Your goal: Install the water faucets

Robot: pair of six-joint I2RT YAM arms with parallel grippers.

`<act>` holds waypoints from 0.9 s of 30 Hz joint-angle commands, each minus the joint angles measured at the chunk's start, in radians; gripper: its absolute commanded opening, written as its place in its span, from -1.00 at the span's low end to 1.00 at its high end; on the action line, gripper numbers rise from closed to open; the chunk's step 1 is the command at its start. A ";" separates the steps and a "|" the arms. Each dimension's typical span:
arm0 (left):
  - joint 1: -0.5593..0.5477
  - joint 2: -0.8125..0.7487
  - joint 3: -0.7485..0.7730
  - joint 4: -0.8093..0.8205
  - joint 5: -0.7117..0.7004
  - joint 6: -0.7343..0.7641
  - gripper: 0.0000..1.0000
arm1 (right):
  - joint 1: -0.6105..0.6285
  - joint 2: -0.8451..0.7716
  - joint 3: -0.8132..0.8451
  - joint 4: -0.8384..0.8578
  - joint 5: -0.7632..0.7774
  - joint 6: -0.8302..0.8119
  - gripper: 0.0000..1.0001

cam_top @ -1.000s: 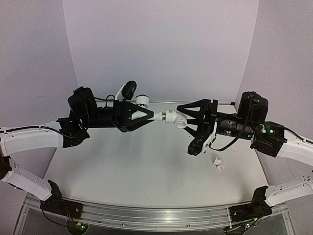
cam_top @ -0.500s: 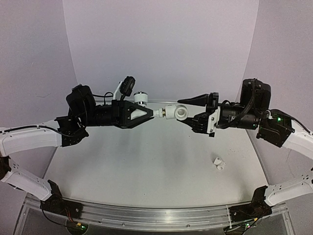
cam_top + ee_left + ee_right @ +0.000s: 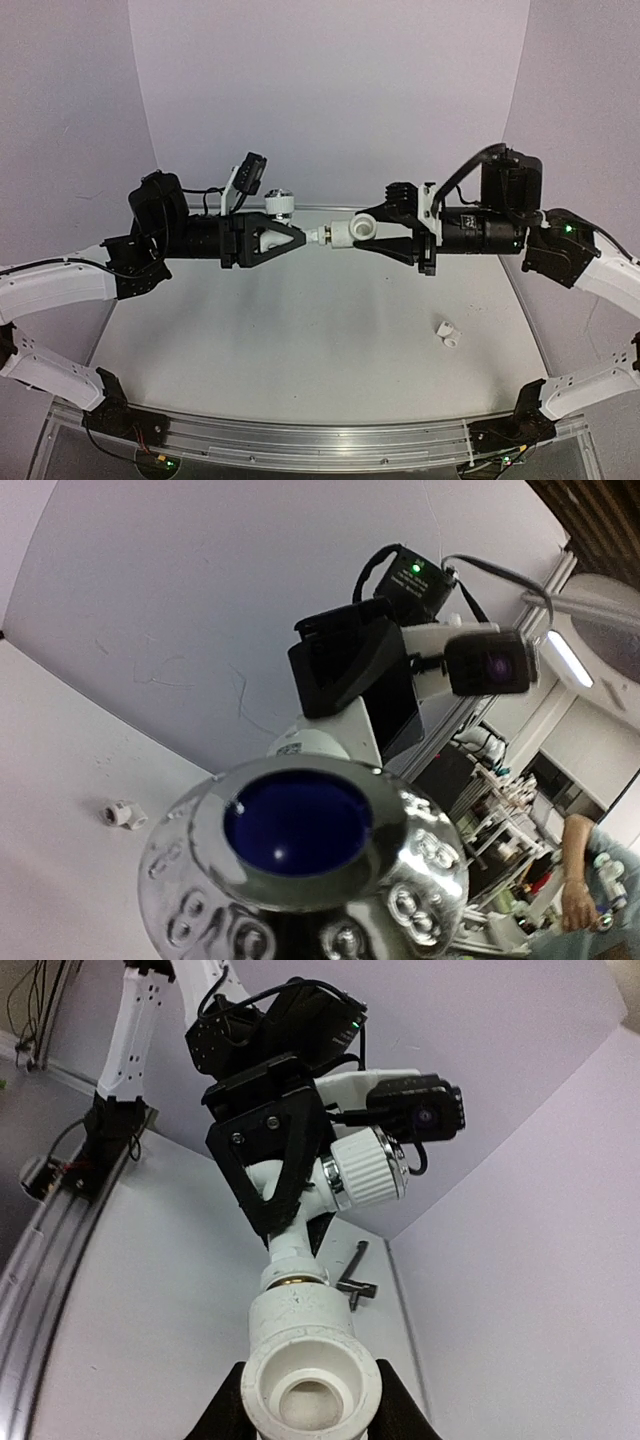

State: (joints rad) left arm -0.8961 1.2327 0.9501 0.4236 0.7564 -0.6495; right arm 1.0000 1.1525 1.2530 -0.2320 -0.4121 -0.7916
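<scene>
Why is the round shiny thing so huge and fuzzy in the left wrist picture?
Left wrist view: the faucet knob sits very near the lens, so it looms large and blurred, with bright glints. Right wrist view: the white fitting, also near, looks sharper.

Tap: knob fills the left wrist view, blurred, base cut by the bottom edge — left gripper fingers hidden beneath.
Fitting: lower end cut off; right gripper fingers — dark slivers only.
Loose fitting: too small for detail.
</scene>
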 commanded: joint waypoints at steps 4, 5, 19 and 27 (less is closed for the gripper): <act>-0.020 -0.128 -0.027 -0.105 -0.052 0.416 -1.00 | 0.006 0.057 0.123 -0.009 -0.112 0.600 -0.64; -0.021 -0.138 -0.026 -0.122 -0.054 0.449 -0.99 | 0.006 0.063 0.131 -0.011 -0.128 0.650 -0.66; -0.025 -0.209 0.004 -0.271 -0.157 0.533 -1.00 | -0.158 0.169 0.157 0.068 -0.431 1.292 -0.70; -0.024 -0.178 0.032 -0.286 -0.298 0.332 -0.99 | -0.189 0.172 0.204 0.041 -0.312 1.140 0.35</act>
State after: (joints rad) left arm -0.9237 1.0561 0.9280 0.1284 0.5622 -0.2045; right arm 0.8330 1.3464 1.3823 -0.2254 -0.8063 0.4084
